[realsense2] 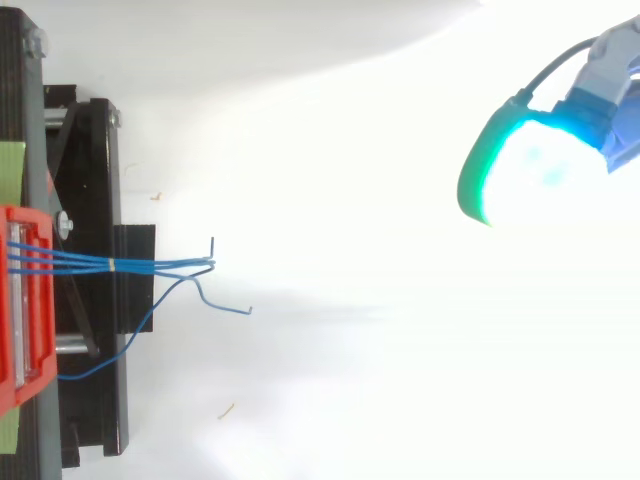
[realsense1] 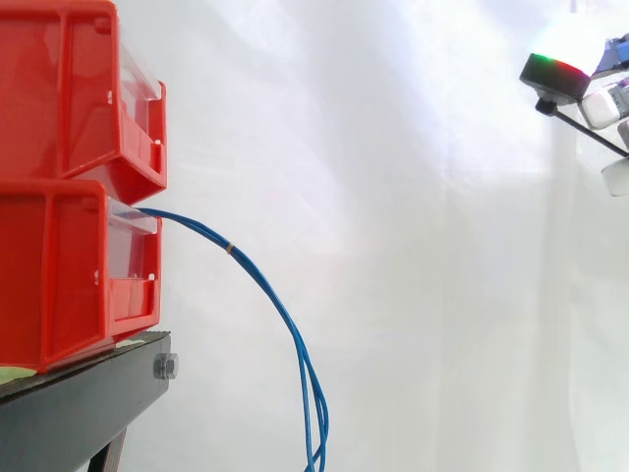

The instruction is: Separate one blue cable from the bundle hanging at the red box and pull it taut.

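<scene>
A bundle of thin blue cables [realsense1: 265, 285] comes out of the lower red box [realsense1: 59, 275], arcs down to the right and hangs past the bottom edge. A small pale band [realsense1: 230, 249] ties the strands together near the box. From above, the cables [realsense2: 150, 265] fan out past the band [realsense2: 110, 265], and their loose ends curl apart. My hand [realsense1: 601, 106] is high at the right edge, far from the cables, with fingertips [realsense1: 555, 74] spread and nothing between them. In the top view the hand [realsense2: 530, 165] glows cyan and green at upper right.
A second red box [realsense1: 59, 88] is stacked on the lower one. Both rest on a black stand [realsense1: 79, 403], which has a black frame [realsense2: 95, 200] at the left in the top view. A white curtain is behind, with white floor below.
</scene>
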Controlling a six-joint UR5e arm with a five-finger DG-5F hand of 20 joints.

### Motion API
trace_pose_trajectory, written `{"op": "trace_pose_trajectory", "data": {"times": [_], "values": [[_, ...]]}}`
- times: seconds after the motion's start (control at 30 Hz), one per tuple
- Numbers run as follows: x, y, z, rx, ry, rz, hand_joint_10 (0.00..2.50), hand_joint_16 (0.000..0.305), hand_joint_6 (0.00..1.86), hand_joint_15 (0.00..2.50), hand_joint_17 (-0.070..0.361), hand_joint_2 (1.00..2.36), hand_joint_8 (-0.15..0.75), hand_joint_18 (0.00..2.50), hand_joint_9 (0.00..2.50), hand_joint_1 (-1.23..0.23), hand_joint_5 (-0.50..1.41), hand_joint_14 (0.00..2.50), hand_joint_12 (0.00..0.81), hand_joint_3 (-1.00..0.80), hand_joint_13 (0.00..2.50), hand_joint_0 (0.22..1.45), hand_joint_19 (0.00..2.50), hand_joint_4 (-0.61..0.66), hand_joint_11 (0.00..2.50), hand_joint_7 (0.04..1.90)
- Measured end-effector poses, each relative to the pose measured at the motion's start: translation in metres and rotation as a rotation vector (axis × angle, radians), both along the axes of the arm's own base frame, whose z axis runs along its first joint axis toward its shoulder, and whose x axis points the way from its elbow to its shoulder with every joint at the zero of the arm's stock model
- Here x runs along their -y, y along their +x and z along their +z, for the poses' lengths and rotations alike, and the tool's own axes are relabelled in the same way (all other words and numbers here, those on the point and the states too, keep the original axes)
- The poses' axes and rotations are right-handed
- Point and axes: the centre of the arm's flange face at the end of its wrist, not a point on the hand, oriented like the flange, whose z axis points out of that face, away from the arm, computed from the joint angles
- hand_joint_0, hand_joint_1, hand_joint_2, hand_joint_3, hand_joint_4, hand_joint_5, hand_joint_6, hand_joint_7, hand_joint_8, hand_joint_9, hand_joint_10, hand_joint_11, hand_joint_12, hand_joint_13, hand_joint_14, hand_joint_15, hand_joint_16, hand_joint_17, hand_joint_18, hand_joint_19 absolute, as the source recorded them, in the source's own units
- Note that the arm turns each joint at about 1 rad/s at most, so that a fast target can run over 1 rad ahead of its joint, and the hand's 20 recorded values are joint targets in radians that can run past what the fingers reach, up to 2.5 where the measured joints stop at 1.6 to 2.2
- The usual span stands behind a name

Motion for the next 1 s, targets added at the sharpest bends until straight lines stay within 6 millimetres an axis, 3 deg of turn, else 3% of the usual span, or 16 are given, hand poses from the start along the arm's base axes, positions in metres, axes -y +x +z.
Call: {"op": "trace_pose_trajectory", "data": {"times": [0.5, 1.0], "values": [[0.008, 0.000, -0.003, -0.005, -0.028, -0.025, 0.01, 0.040, 0.50, 0.30, 0.091, 1.00, 0.230, 0.47, 0.65, -0.82, -0.20, 0.01, 0.306, -0.50, 0.67, 0.53, 0.23, 0.13, 0.21, 0.73], [-0.005, 0.039, -0.052, 0.001, -0.075, -0.139, 0.01, 0.036, 0.50, 0.31, 0.081, 1.00, 0.230, 0.52, 0.70, -0.87, -0.19, 0.01, 0.299, -0.50, 0.71, 0.56, 0.24, 0.15, 0.22, 0.73]]}}
